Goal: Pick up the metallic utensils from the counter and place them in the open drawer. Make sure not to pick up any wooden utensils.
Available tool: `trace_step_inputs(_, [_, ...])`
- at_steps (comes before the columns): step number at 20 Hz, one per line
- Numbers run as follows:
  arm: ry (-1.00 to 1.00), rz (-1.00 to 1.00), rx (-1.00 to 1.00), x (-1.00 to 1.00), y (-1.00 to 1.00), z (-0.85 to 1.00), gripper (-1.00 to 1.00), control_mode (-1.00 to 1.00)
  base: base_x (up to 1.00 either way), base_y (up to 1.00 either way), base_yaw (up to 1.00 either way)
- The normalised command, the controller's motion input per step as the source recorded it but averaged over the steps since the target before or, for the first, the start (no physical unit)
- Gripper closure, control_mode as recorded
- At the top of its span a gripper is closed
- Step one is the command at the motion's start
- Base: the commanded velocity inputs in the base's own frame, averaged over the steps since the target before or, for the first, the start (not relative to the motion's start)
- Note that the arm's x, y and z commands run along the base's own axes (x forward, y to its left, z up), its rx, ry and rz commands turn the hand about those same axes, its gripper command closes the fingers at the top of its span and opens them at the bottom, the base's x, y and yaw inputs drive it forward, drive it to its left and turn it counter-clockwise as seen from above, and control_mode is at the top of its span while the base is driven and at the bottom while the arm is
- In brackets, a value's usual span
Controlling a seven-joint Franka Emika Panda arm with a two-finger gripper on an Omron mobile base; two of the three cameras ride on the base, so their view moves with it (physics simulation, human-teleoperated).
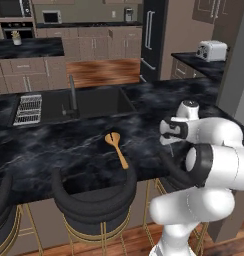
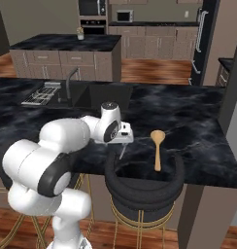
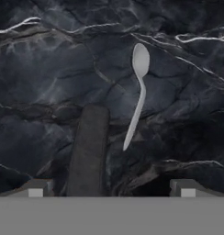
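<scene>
A thin silver spoon [image 3: 137, 96] lies flat on the black marble counter [image 3: 40, 69], round head pointing away from the hand. Beside it shows the end of a black stool's curved backrest. My gripper [image 3: 111, 190] hovers above the spoon, open, fingertips wide apart with nothing between them. From the base views the gripper [image 1: 170, 142] [image 2: 124, 141] hangs over the counter's near edge, and a thin silver sliver [image 2: 122, 151] shows just under it. A tan wooden spoon [image 1: 117, 149] [image 2: 157, 146] lies apart from the gripper. The open drawer is out of view.
A sink with a dark faucet [image 1: 72, 97] is set in the counter [image 1: 69, 145], with a dish rack [image 1: 29, 109] at its left. Black round stools [image 1: 94, 192] [image 2: 144, 182] stand under the near edge. A toaster [image 1: 212, 50] sits on the far right counter.
</scene>
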Motion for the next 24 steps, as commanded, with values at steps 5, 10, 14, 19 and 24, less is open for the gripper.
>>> trace_step_inputs(5, [0.04,0.02,0.0,0.52,-0.24,-0.3,-1.0,-1.0,0.0,0.0,0.0])
trace_step_inputs(10, [0.06,0.0,0.0,0.45,-0.17,-0.35,-1.0,-1.0,0.0,0.0,0.0])
trace_step_inputs(14, [0.03,0.0,0.0,0.41,-0.15,-0.33,-1.0,-1.0,0.0,0.0,0.0])
trace_step_inputs(19, [0.01,0.0,0.0,0.39,-0.02,-0.24,-1.0,-1.0,0.0,0.0,0.0])
trace_step_inputs(24, [0.0,0.0,0.0,0.37,0.0,-0.22,-1.0,-1.0,0.0,0.0,0.0])
